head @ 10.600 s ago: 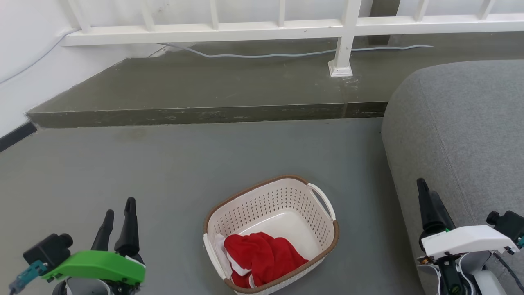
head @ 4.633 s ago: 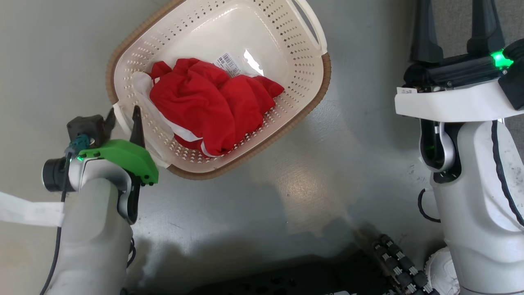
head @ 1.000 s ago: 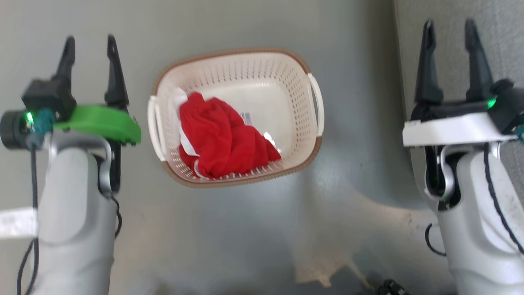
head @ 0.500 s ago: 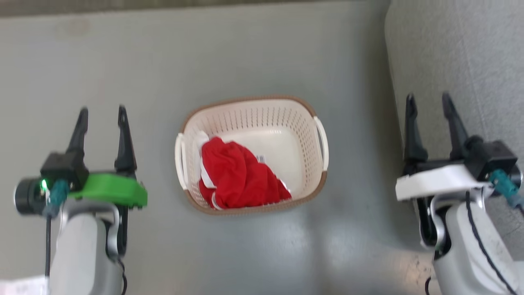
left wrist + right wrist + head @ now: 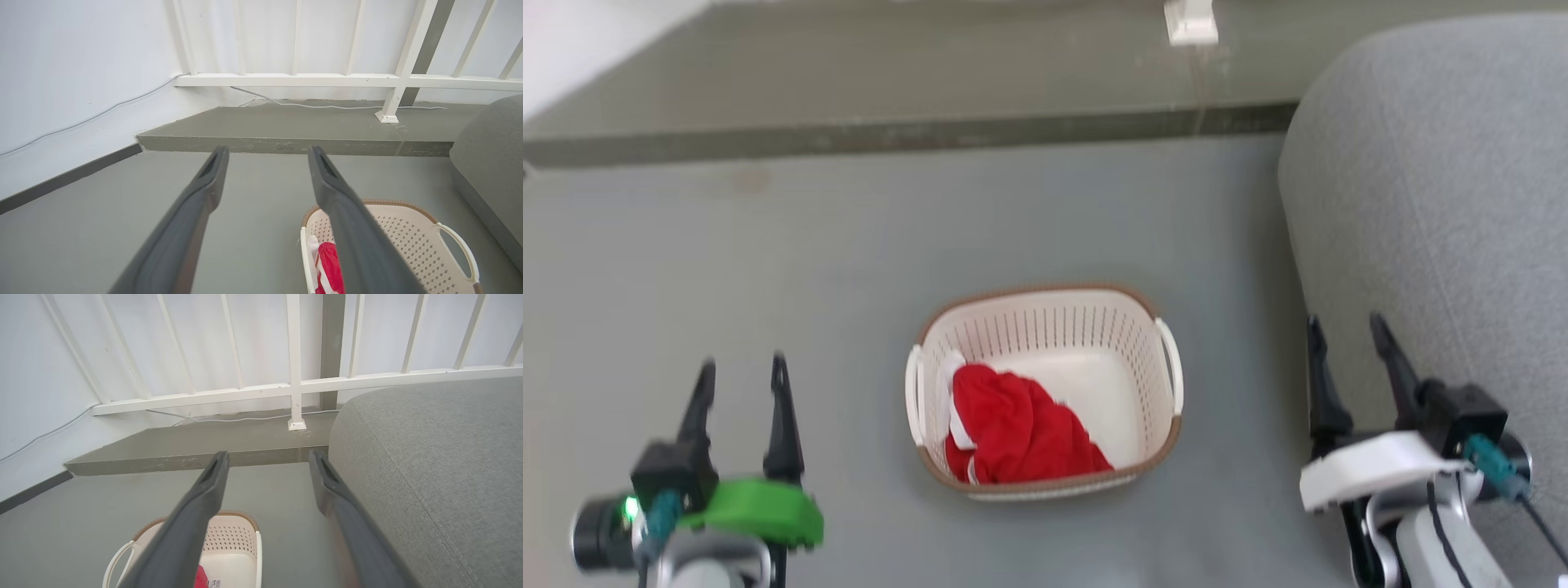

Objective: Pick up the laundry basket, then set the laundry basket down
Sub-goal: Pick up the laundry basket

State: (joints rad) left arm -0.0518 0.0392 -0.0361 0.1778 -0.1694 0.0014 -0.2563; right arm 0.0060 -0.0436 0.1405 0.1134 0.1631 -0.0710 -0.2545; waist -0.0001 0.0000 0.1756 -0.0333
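Note:
The laundry basket [image 5: 1045, 327], cream-white with perforated walls and a brown rim, sits on the grey floor with a red cloth [image 5: 1021, 429] bunched in its near-left part. My left gripper [image 5: 742, 376] hangs open to the basket's left, well apart from it. On the other side my right gripper [image 5: 1347, 335] is open too, beside the sofa. From the left wrist the basket [image 5: 408, 228] lies at the lower right past my open left gripper [image 5: 267, 153]. The right wrist view has the basket [image 5: 233, 539] low between the fingers of the open right gripper [image 5: 267, 457].
A grey sofa [image 5: 1437, 204] fills the right side, close to my right arm. A raised olive step [image 5: 890, 135] runs across the back, with a white railing post foot [image 5: 1191, 24] on it. A white wall [image 5: 81, 73] and a thin cable [image 5: 327, 106] lie beyond.
The head camera has tilted up, so the basket and both arms sit lower in the picture and the step has come into sight. Both grippers stay open; the basket rests in place.

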